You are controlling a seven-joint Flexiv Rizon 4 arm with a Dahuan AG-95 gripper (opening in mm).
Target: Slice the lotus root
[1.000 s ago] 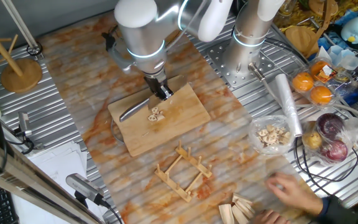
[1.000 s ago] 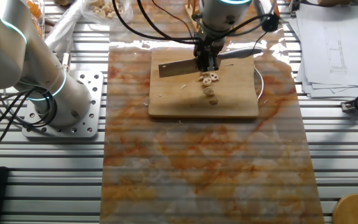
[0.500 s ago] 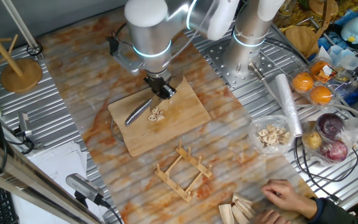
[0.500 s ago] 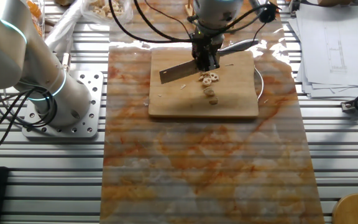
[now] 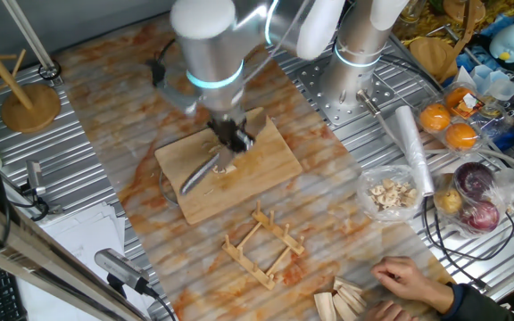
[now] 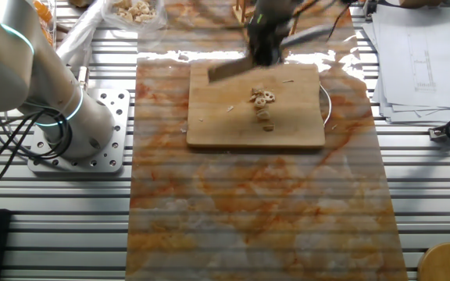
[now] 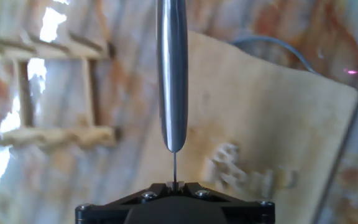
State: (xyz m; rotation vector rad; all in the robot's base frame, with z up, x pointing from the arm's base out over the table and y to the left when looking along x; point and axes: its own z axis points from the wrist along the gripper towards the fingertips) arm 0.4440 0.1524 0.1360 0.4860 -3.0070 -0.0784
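The lotus root lies as several thin pale slices (image 6: 262,98) in a short row on the wooden cutting board (image 6: 209,129). In the hand view the slices (image 7: 241,168) are blurred, to the right of the blade. My gripper (image 6: 268,39) is shut on a knife blade near the handle and is blurred by motion over the board's far edge. The knife blade (image 6: 229,70) hangs above the board, apart from the slices. In one fixed view the gripper (image 5: 232,138) and the blade (image 5: 199,171) cover most of the slices. The hand view shows the knife (image 7: 171,74) edge-on in my gripper (image 7: 174,185).
A wooden rack (image 5: 261,245) stands just in front of the cutting board (image 5: 270,160). A clear bag of pale chips (image 5: 391,194), oranges (image 5: 449,125) and red onions lie at the right. A person's hand (image 5: 409,276) rests by wooden blocks (image 5: 346,299). A second arm's base (image 6: 76,133) stands beside the mat.
The gripper has lifted the knife a little higher above the board and moved it sideways, and it is now blurred with motion. The slices have not moved. The person's hand has shifted slightly.
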